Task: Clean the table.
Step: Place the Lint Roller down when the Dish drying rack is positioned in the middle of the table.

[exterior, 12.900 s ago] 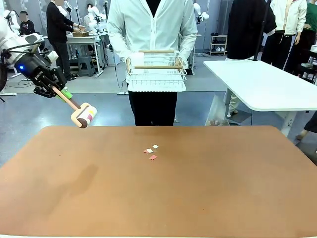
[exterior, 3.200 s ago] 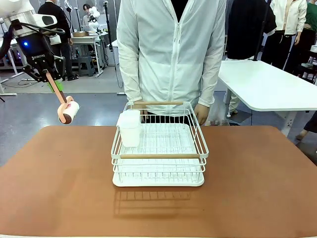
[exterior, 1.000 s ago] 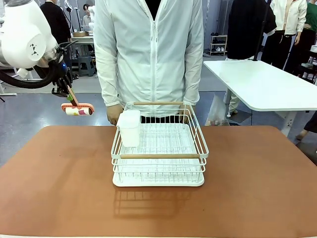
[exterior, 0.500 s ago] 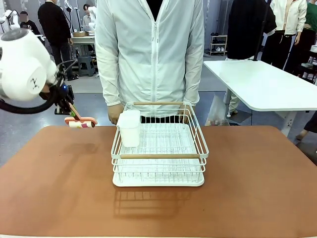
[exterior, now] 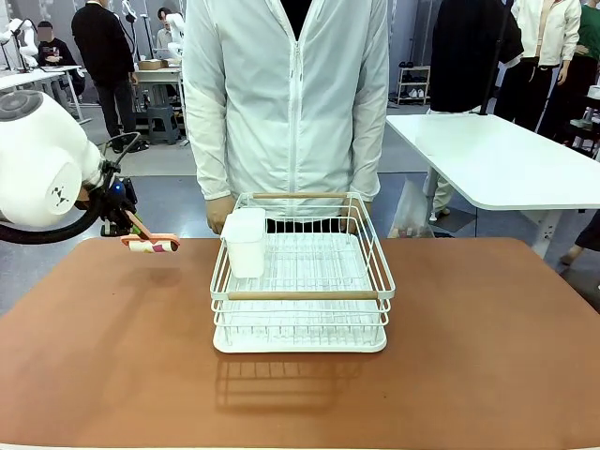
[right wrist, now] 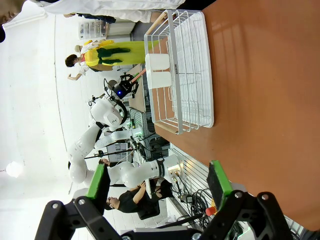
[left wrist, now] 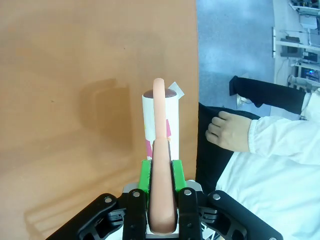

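The table [exterior: 112, 375] has a reddish-brown top. My left gripper [exterior: 122, 212] hangs over its far left edge, shut on the peach handle of a lint roller [exterior: 150, 245]. The roller's white, pink-printed head lies level a little above the tabletop. In the left wrist view the green pads [left wrist: 145, 175] clamp the lint roller's handle [left wrist: 160, 150], and the roller head [left wrist: 150, 117] casts a shadow on the table [left wrist: 75, 65]. In the right wrist view my right gripper [right wrist: 157, 180] is open and holds nothing, beside the table [right wrist: 265, 100].
A white wire dish rack [exterior: 300, 286] with wooden handles and a white cup stands mid-table. A person in a white jacket [exterior: 286, 94] stands at the far edge behind it, one hand [left wrist: 227, 132] near the roller. A white table [exterior: 506, 159] stands at the back right.
My left arm has brought the lint roller down and slightly right, toward the table's far left edge. The rack, set down earlier over the paper scraps, has not moved.
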`<state>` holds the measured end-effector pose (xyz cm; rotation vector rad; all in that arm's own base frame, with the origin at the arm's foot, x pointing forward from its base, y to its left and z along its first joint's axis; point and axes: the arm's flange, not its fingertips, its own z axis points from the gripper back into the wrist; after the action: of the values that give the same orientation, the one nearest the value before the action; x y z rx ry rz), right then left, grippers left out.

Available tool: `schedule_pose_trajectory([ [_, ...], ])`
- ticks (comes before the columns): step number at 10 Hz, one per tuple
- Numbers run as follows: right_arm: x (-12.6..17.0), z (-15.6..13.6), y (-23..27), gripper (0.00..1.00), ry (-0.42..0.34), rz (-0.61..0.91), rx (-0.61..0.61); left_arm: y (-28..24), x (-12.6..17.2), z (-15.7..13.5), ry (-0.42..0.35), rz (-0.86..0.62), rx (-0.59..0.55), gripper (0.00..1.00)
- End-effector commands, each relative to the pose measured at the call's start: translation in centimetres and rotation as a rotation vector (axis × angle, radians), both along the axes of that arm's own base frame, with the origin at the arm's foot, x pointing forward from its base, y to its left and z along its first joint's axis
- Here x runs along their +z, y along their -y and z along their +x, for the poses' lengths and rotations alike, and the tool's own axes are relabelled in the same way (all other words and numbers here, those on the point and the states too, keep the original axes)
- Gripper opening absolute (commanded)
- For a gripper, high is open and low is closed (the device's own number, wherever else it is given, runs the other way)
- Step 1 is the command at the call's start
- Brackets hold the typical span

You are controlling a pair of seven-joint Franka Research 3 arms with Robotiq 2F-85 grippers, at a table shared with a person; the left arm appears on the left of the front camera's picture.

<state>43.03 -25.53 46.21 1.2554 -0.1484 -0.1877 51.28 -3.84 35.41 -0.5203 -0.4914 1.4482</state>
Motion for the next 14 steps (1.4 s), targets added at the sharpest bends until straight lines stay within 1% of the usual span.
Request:
schedule_pose_trajectory([
  [1,0.2,-0.2,-0.2,1.0,0.002,0.003,0.0,0.8,-1.7,-0.1,0.023,0.011,-0.003,0.19],
  [2,0.2,-0.2,-0.2,1.0,0.002,0.003,0.0,0.9,-2.5,-0.2,0.011,-0.001,0.004,0.19],
  [4,0.2,-0.2,-0.2,1.0,0.002,0.003,0.0,1.1,-3.3,-0.9,0.03,0.022,0.003,0.19],
  [7,0.2,-0.2,-0.2,1.0,0.002,0.003,0.0,1.4,-4.4,-2.4,-0.005,0.037,-0.002,0.19],
  [9,0.2,-0.2,-0.2,1.0,0.002,0.003,0.0,1.5,-4.5,-2.8,-0.027,0.05,-0.012,0.34],
  [10,0.2,-0.2,-0.2,1.0,0.002,0.003,0.0,1.6,-4.5,-2.8,-0.031,0.051,-0.011,0.45],
  [11,0.2,-0.2,-0.2,1.0,0.002,0.003,0.0,1.7,-4.3,-3.0,-0.032,0.054,-0.013,0.52],
  [12,0.2,-0.2,-0.2,1.0,0.002,0.003,0.0,2.0,-3.8,-3.3,-0.053,0.042,-0.015,0.63],
  [13,0.2,-0.2,-0.2,1.0,0.002,0.003,0.0,2.2,-3.1,-3.8,-0.062,0.048,-0.01,0.7],
  [14,0.2,-0.2,-0.2,1.0,0.002,0.003,0.0,2.2,-2.5,-4.3,-0.083,0.057,0.0,0.8],
])
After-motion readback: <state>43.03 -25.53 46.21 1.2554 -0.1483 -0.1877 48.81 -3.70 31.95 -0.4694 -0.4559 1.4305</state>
